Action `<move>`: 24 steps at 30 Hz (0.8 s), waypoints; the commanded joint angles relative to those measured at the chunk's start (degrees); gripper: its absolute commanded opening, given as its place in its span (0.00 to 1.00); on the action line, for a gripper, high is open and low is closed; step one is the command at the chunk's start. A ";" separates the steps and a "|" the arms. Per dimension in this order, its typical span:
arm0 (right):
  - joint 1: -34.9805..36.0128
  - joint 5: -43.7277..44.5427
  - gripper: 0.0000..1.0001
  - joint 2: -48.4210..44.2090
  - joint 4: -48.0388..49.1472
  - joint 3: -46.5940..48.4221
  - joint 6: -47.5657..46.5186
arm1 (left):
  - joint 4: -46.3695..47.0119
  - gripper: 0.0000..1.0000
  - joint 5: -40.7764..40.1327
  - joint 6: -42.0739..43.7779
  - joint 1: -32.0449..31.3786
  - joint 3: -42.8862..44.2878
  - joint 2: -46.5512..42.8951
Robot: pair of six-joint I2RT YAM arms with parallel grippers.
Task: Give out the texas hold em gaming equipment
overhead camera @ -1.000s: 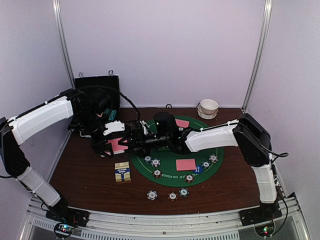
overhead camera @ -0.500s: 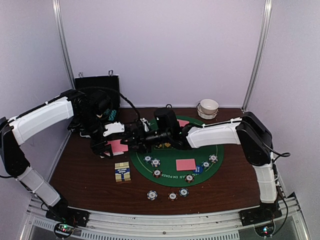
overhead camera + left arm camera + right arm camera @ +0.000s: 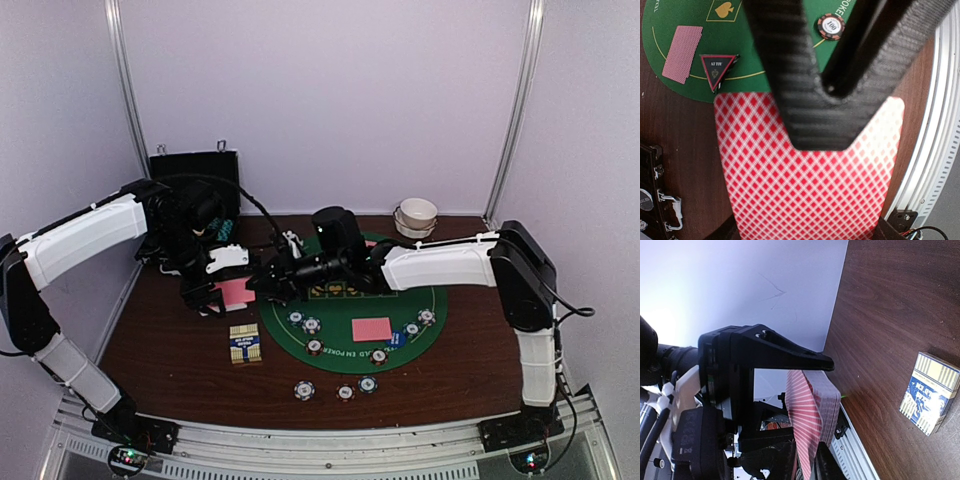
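Top external view: left gripper [image 3: 228,290], just off the left edge of the green mat [image 3: 430,298], is clamped on the deck of pink-backed cards [image 3: 805,200]. Right gripper [image 3: 268,283] reaches across the mat to the deck's edge, jaws narrow; whether they pinch a card cannot be told. On the mat lie pink cards [image 3: 371,329], several poker chips [image 3: 311,324] and a red triangular button [image 3: 717,70]. Three front chips [image 3: 345,392] sit before the mat. Dealing looks partly done; most of the deck remains.
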 commanded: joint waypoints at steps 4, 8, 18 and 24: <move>-0.54 -1.99 0.06 -2.53 2.27 -1.36 2.22 | 0.21 0.00 0.04 0.43 0.12 0.49 -0.90; -0.63 -2.40 0.01 -2.01 2.94 -1.46 3.17 | 0.21 0.00 -0.11 0.43 0.10 0.59 -0.95; -2.42 -2.11 0.00 -3.66 4.81 -4.58 4.79 | 0.21 0.00 -0.21 0.35 0.10 0.67 -0.88; -3.33 -2.40 0.00 -4.44 8.66 -7.42 7.14 | 0.18 0.00 -0.38 0.34 0.10 0.70 -0.88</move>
